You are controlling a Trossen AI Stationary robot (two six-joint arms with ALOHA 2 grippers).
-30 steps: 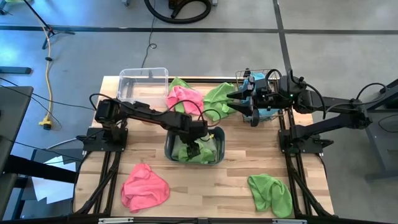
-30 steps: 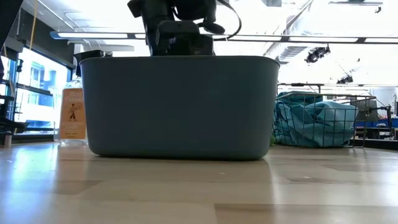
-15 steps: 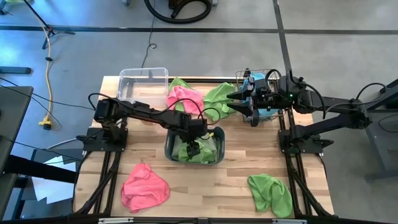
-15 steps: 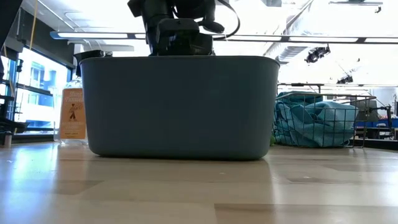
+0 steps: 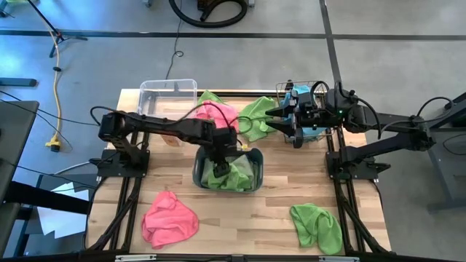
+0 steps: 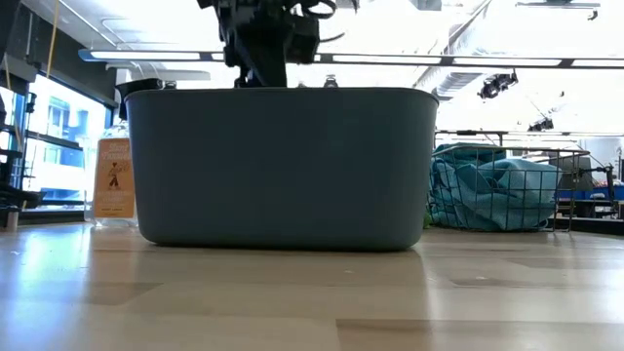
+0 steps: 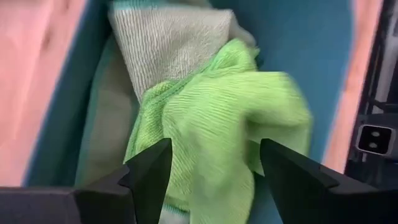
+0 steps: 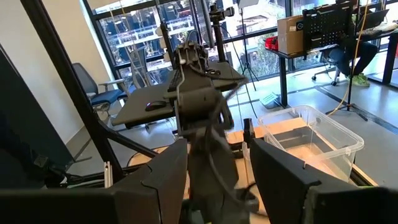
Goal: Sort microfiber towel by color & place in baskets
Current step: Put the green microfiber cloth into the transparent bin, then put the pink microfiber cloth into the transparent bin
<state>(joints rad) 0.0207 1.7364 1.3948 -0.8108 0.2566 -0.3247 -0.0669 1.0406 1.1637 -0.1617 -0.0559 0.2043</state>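
Observation:
The grey-blue tub [image 5: 255,175] stands mid-table with green towels [image 7: 217,124] lying crumpled in it. My left gripper [image 5: 227,161] hovers open above them, just over the tub's rim [image 6: 283,90], touching nothing. The clear bin [image 5: 167,98] stands at the far left. Under my right arm, the dark wire basket [image 6: 502,190] holds blue towels. My right gripper [image 5: 271,116] is open, pointing level toward the table's left. Loose on the table lie a pink towel [image 5: 170,218], a green one [image 5: 317,227], and a pink [image 5: 217,110] and a green one [image 5: 255,113] at the far side.
The labelled clear bin stands behind the tub on the left in the low view. Bare wood shows between the near pink and near green towels. Another green towel [image 5: 207,97] lies beside the clear bin.
My left gripper has risen out of the grey-blue tub and drawn slightly toward the far edge. The green towel stays lying in the tub. My right arm has kept still.

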